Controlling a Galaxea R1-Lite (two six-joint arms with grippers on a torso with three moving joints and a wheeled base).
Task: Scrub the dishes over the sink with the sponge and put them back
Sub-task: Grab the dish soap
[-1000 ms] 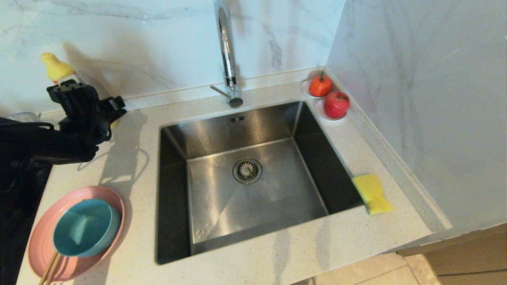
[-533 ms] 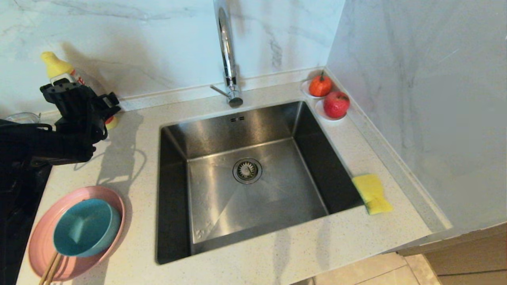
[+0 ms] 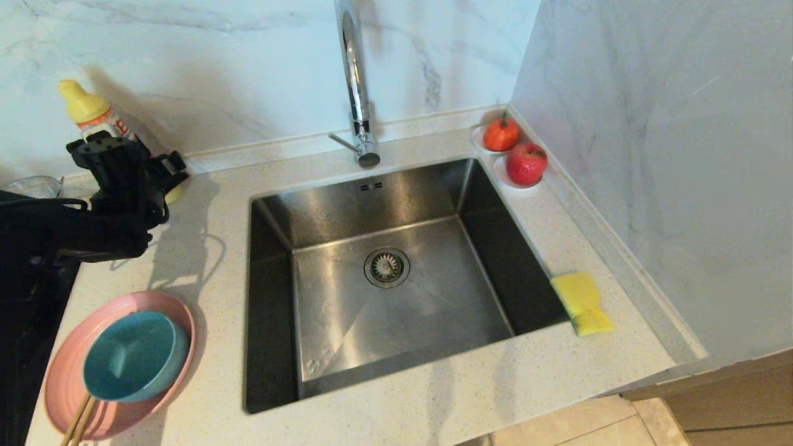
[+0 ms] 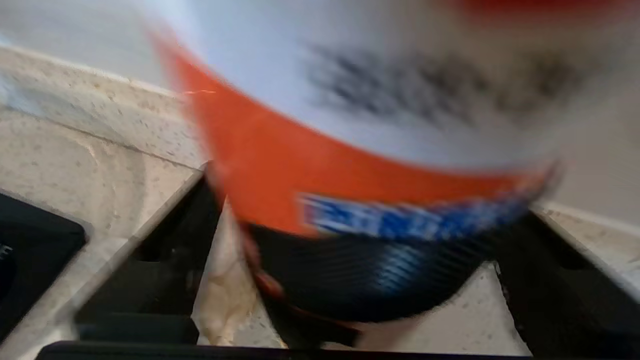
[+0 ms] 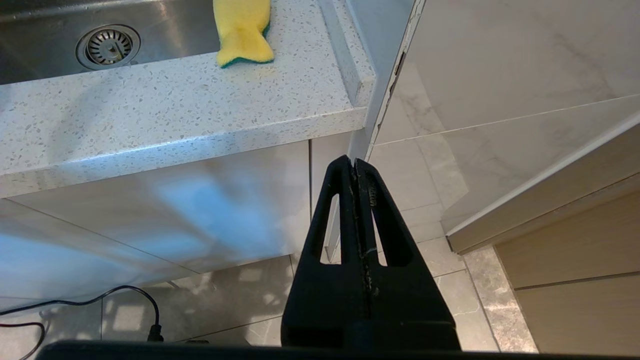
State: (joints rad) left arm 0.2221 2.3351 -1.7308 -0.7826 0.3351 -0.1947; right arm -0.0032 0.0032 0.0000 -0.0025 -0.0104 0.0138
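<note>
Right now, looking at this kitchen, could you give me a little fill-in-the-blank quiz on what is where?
1. The teal bowl sits on the pink ____.
2. The yellow sponge lies on the counter, at the sink's ____ edge.
3. The left gripper is at a bottle with a ____ cap.
4. The right gripper hangs past the counter's front edge with its fingers ____.

Missing words: plate; right; yellow; shut

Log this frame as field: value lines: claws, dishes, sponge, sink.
left claw: open around the soap bottle at the back left of the counter
right claw: shut, parked out past the counter's front edge
bowl: teal, sits in the pink plate, left of the sink
sponge: on the counter, right of the sink
sink: empty
</note>
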